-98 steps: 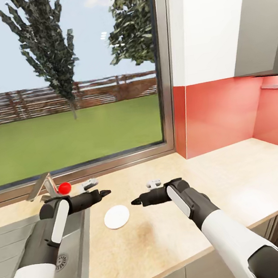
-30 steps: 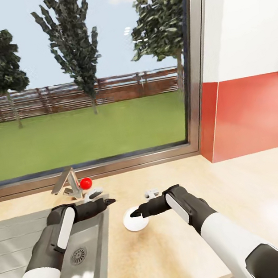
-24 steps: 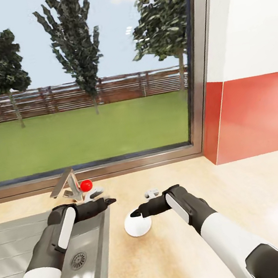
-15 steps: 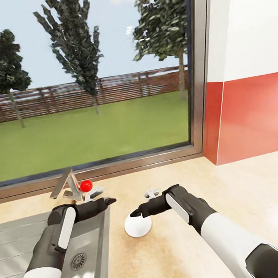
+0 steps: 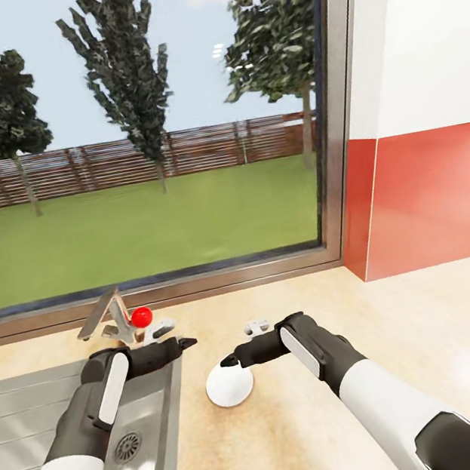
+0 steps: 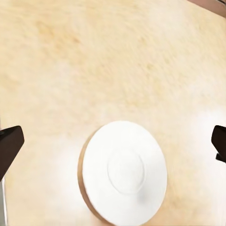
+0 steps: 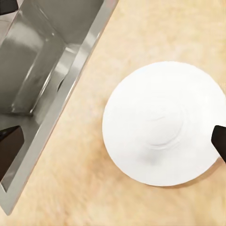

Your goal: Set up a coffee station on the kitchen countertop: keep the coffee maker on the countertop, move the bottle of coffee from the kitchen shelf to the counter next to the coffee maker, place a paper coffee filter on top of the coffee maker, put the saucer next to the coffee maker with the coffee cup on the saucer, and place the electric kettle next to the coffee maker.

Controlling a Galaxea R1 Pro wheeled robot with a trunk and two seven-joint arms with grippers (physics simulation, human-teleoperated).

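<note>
The long light-wood kitchen countertop point(image 5: 312, 421) holds a steel sink point(image 5: 37, 421) with nothing in it that I can see. The small flat round white saucer point(image 5: 230, 386) lies flat on the wood, just beside the sink, with nothing on it. The right gripper point(image 5: 227, 360) hangs over the saucer, jaws spread wide. The left gripper point(image 5: 186, 342) hangs above the sink edge, jaws spread too.
</note>
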